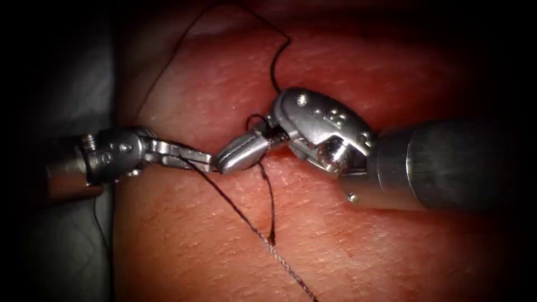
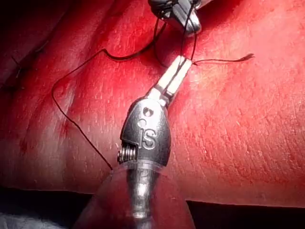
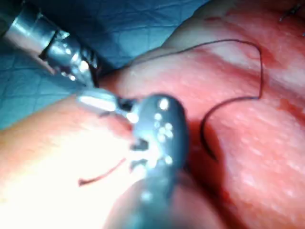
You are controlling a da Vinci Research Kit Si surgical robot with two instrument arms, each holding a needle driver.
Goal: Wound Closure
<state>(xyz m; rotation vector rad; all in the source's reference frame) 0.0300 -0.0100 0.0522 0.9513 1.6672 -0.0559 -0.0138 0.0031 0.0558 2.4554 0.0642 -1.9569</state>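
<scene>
My left tool [image 1: 208,162] comes in from the left with its jaws shut on the thread, close to a short frayed tail [image 1: 272,239] that hangs down over the tissue [image 1: 363,72]. From the left tool [image 2: 186,61] the frayed tail [image 2: 248,57] sticks out sideways. My right tool [image 1: 224,163] comes in from the right, jaws shut, tip to tip with the left one. A small loop of thread [image 1: 254,119] lies around the base of its jaws. A long strand [image 1: 246,221] runs from under the left jaws down to the lower edge.
More thread [image 1: 279,61] rises from behind the right tool's wrist and arcs across the upper tissue to the left. A grey drape [image 1: 67,72] lies left of the tissue. The right tool [image 3: 90,100] meets the left tool's jaws over the tissue.
</scene>
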